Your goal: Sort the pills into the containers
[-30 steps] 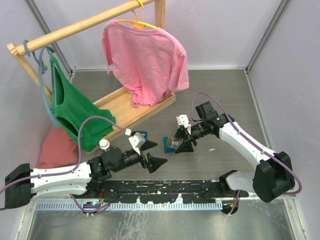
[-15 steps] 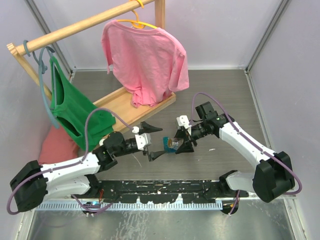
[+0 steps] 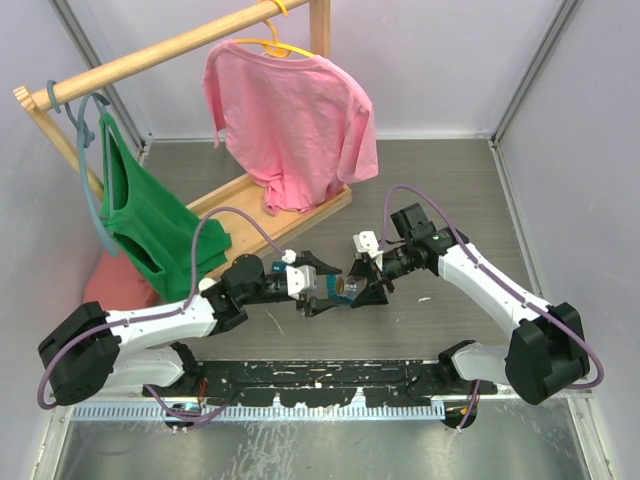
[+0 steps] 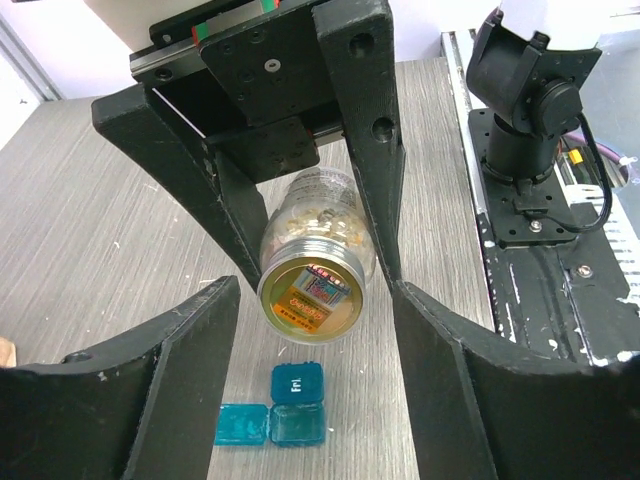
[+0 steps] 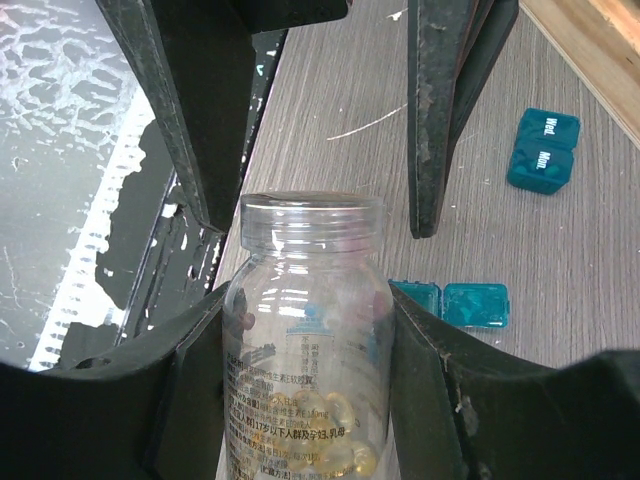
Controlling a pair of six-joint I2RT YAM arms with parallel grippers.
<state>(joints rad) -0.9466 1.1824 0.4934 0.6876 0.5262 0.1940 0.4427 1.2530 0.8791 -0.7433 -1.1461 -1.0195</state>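
Note:
My right gripper (image 3: 360, 284) is shut on a clear pill bottle (image 3: 343, 286) holding yellow softgels (image 5: 330, 440), held level above the table, neck toward the left arm. My left gripper (image 3: 322, 287) is open, its jaws either side of the bottle's gold-coloured end (image 4: 312, 295) with gaps on both sides. Below the bottle lies a teal container (image 4: 297, 405) with one lid flipped open; it also shows in the right wrist view (image 5: 455, 304). A second teal container (image 5: 543, 150), closed and labelled, lies farther off near the wooden base.
A wooden clothes rack (image 3: 250, 215) at the back left carries a pink shirt (image 3: 295, 120) and a green top (image 3: 145, 215). A red cloth (image 3: 115, 290) lies at the left. A black rail (image 3: 320, 380) runs along the near edge.
My left arm has swung up and to the right, bringing its open jaws around the bottle's end. My right gripper and the bottle have stayed in place.

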